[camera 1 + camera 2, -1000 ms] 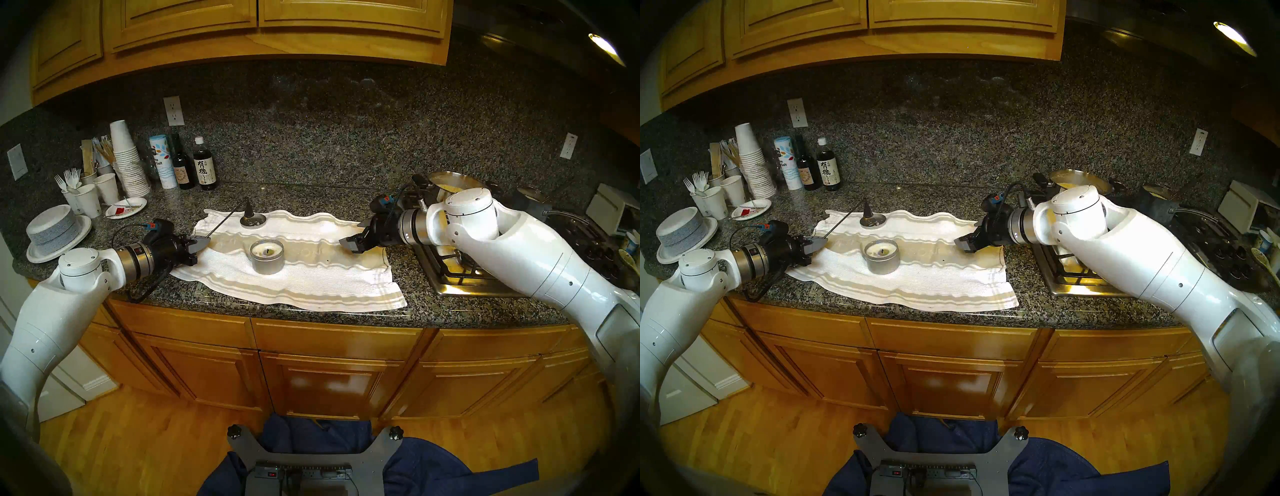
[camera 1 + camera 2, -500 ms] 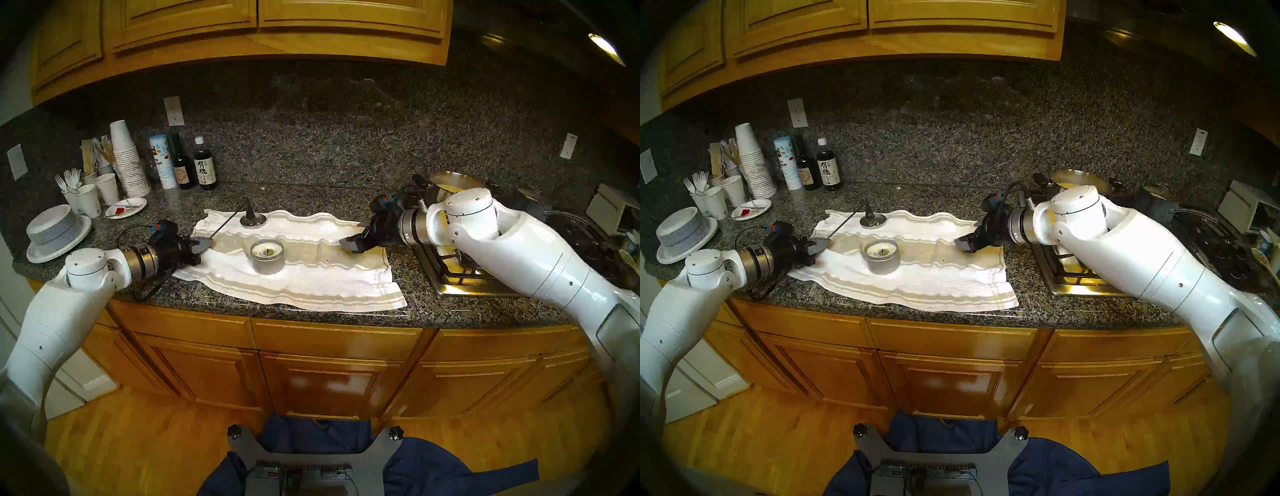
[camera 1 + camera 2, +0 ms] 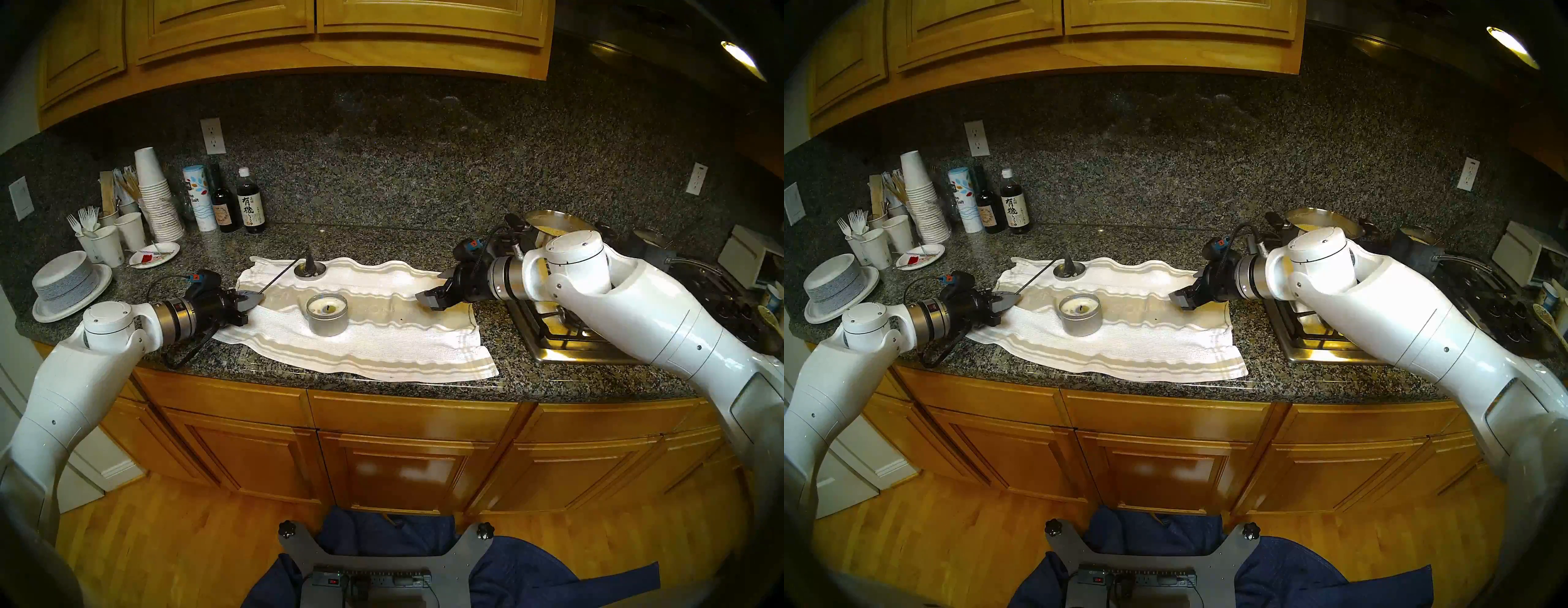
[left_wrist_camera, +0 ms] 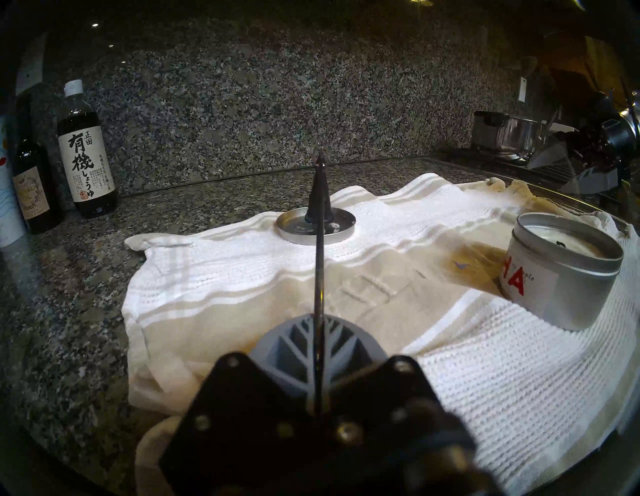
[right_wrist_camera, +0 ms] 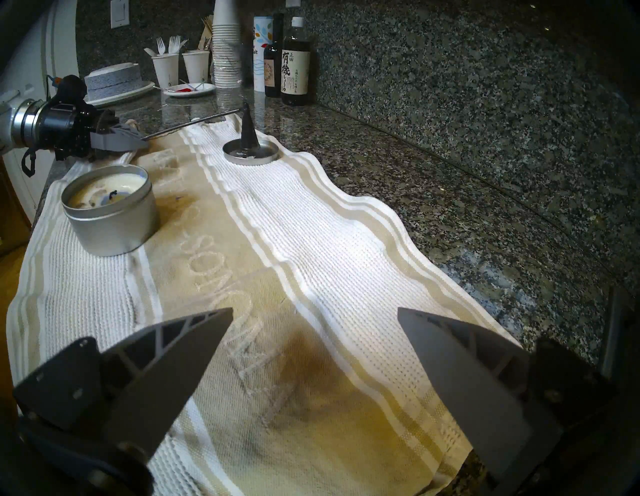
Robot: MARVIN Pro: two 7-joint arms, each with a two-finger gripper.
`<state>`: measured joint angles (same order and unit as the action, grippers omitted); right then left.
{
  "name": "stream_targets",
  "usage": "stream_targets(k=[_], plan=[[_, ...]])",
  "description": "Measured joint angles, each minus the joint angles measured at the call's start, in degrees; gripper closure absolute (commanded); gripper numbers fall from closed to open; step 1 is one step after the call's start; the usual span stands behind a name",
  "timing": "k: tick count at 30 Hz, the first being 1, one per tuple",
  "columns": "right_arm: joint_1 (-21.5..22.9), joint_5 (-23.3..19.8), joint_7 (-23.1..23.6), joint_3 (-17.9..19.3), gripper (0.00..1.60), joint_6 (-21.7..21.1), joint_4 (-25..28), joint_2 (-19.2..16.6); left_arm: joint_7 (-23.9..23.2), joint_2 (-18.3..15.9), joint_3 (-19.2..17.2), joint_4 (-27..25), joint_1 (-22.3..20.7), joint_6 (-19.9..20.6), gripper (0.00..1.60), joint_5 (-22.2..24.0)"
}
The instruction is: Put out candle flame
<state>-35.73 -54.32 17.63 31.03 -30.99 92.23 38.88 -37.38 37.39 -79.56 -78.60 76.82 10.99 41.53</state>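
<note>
The candle (image 3: 326,316), a silver tin of white wax, stands on a white towel (image 3: 382,339); I see no flame on its dark wick (image 5: 111,194). Behind it a black cone snuffer (image 3: 309,264) stands in a flat silver dish (image 3: 319,268), and its thin rod (image 3: 278,278) slants back to my left gripper (image 3: 253,296). That gripper is shut on the rod's end, left of the candle. In the left wrist view the rod (image 4: 319,277) runs straight out from the gripper (image 4: 318,322). My right gripper (image 3: 432,302) hangs open over the towel's right end, its fingers (image 5: 194,332) wide apart.
Paper cups (image 3: 155,199), bottles (image 3: 250,204) and stacked plates (image 3: 70,284) crowd the counter's back left. A gas stove (image 3: 564,335) with a pot (image 3: 555,223) lies under my right arm. The counter's front edge (image 3: 382,386) runs just below the towel.
My left gripper has moved a little to the right with the rod. The cone has shifted from the dish's left rim towards its middle. The right arm has not moved.
</note>
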Motion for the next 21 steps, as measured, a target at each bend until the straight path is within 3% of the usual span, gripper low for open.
stream_targets(k=[4,12,21], plan=[[0.00,0.00,0.00,0.00,0.00,0.00,0.00,0.00,-0.36,-0.07,0.30,0.24,-0.41,0.21,1.44,-0.40],[0.00,0.00,0.00,0.00,0.00,0.00,0.00,0.00,-0.82,-0.15,0.61,0.52,-0.93,0.48,0.99,-0.95],[0.00,0.00,0.00,0.00,0.00,0.01,0.00,0.00,-1.26,-0.31,0.54,0.65,-1.11,0.65,0.80,-0.96]])
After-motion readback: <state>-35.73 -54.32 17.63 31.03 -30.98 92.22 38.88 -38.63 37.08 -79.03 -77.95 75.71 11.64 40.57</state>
